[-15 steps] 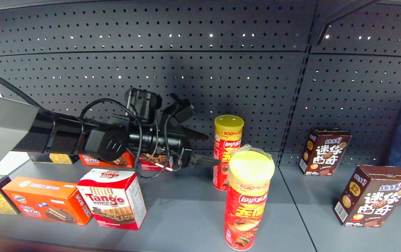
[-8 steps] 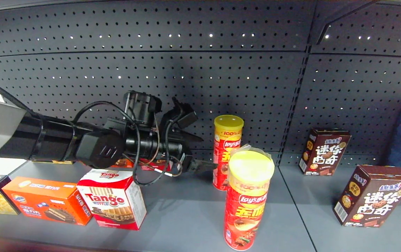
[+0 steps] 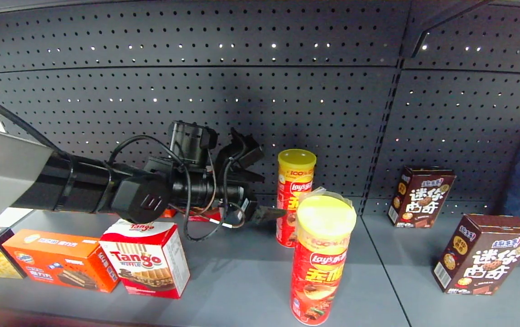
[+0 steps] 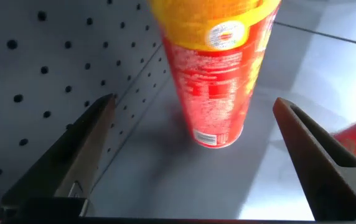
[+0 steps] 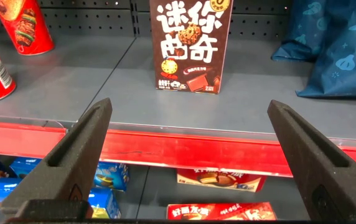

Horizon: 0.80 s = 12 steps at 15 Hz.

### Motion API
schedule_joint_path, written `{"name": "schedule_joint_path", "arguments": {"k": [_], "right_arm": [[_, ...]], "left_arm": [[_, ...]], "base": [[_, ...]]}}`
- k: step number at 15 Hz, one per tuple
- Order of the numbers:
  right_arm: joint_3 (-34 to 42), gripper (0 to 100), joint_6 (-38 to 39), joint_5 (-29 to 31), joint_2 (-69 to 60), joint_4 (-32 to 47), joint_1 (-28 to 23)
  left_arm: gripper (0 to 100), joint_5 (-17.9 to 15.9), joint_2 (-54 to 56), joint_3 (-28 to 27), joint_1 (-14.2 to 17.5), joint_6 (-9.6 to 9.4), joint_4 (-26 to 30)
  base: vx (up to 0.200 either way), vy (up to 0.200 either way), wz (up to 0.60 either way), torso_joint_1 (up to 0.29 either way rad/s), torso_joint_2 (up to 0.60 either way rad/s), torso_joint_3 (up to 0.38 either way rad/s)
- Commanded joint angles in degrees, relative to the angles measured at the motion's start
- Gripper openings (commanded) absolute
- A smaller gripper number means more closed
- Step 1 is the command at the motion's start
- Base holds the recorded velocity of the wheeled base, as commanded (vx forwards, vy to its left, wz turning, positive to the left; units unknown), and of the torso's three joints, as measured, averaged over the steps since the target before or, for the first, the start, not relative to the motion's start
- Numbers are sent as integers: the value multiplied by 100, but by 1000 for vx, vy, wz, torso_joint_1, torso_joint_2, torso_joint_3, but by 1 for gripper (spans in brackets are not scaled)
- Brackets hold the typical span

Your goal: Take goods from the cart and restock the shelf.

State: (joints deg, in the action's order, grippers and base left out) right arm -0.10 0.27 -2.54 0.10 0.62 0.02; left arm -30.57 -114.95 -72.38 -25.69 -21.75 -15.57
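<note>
Head view: a red cylindrical cardboard crisp can (image 3: 296, 200) with a yellow lid is recorded upright at the back of the grey metal shelf (image 3: 241, 272), near the perforated back panel (image 3: 241, 100). A second can of the same kind (image 3: 321, 263) stands in front of it, nearer the shelf edge. The left gripper (image 3: 272, 195) is held level just beside the rear can with its jaws spread and nothing held. Contact between the lower fingertip and the can wall cannot be confirmed. Left wrist view: the rear can (image 4: 212, 81) is seen ahead of the left gripper (image 4: 193, 101), between the lines of the two fingers and clear of both. The can is judged light and stiff but tall and narrow, so easily toppled by a side knock. Its glossy wall is judged slippery and its lid pliable, so a hold at mid-body, below the lid, is advised. Right wrist view: the right gripper (image 5: 189, 104) is noted wide open and empty, held before the shelf front and facing a brown biscuit box (image 5: 190, 43) and a blue bag (image 5: 340, 43). Against the frame half a second earlier, the left gripper is found advanced slightly toward the rear can, and both cans are found unmoved.
</note>
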Motion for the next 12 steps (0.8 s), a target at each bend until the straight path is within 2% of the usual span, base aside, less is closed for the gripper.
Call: {"name": "schedule_joint_path", "arguments": {"k": [1, 7, 12], "right_arm": [[1, 100, 0, -1, -1, -1, -2], [1, 100, 0, -1, -1, -1, -2], [1, 100, 0, -1, -1, -1, 6]], "left_arm": [[100, 34, -98, -13, -24, 4, -17], [100, 482, -327, -40, -24, -31, -245], [100, 509, -432, -119, 2, -40, -368]], "base": [[0, 0, 0, 0, 0, 0], [0, 0, 0, 0, 0, 0], [0, 0, 0, 0, 0, 0]]}}
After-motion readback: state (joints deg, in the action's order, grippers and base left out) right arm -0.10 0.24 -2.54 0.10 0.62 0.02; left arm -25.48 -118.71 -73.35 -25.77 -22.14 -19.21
